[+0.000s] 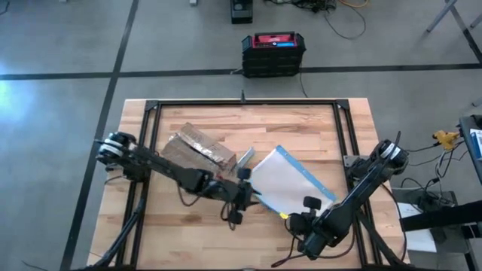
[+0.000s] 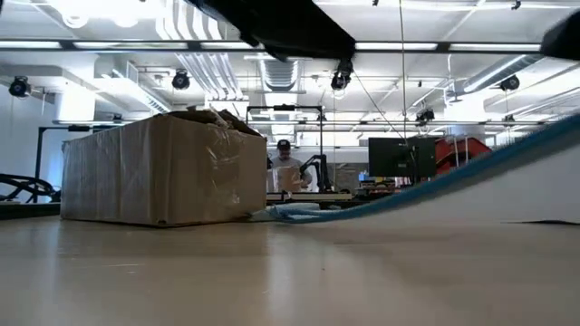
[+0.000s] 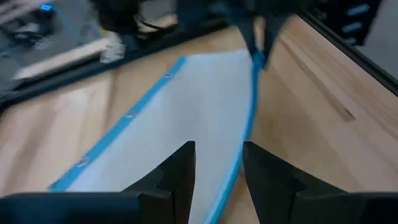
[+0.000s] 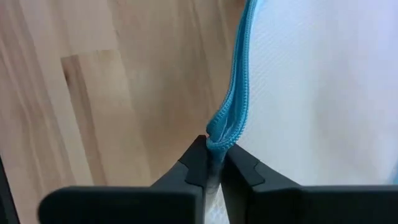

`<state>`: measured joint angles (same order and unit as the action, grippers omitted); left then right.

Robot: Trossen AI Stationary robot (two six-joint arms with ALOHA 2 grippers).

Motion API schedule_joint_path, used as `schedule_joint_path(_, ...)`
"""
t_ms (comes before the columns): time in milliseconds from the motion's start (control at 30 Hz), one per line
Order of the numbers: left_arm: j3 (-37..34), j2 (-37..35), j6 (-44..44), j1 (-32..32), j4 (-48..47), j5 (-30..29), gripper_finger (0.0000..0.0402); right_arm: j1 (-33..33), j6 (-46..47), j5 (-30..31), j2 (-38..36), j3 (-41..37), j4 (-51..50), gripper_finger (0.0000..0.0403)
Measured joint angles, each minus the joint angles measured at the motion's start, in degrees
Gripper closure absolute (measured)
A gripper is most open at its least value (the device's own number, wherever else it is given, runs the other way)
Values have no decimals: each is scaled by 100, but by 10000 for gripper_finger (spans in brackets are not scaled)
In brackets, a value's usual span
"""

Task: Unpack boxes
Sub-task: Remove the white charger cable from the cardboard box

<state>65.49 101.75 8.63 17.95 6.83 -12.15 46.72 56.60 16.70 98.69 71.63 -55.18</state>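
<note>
Looking down on the table (image 1: 181, 226), I see the brown cardboard box (image 1: 197, 148) lying left of centre with its long axis running diagonally, its flaps crumpled at the top; I can't see inside it. Just beside it lies a flat white pouch (image 1: 290, 181) with a blue zip edge, also diagonal. My right gripper (image 4: 213, 163) is clenched on that blue edge, while my left gripper (image 3: 219, 171) hangs above the table with nothing between its part-spread fingers.
</note>
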Motion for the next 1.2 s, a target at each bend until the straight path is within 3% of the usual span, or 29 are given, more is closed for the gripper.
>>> schedule_joint_path(233, 1024, 1297, 147, -237, 334, 868, 273, 13, -308, 285, -2, 260, -626, 393)
schedule_joint_path(500, 2047, 2086, 539, -260, 124, 842, 254, 93, -234, 283, -2, 254, -677, 394)
schedule_joint_path(1200, 2101, 2154, 223, -324, -374, 822, 278, 105, -164, 303, -2, 250, -642, 394)
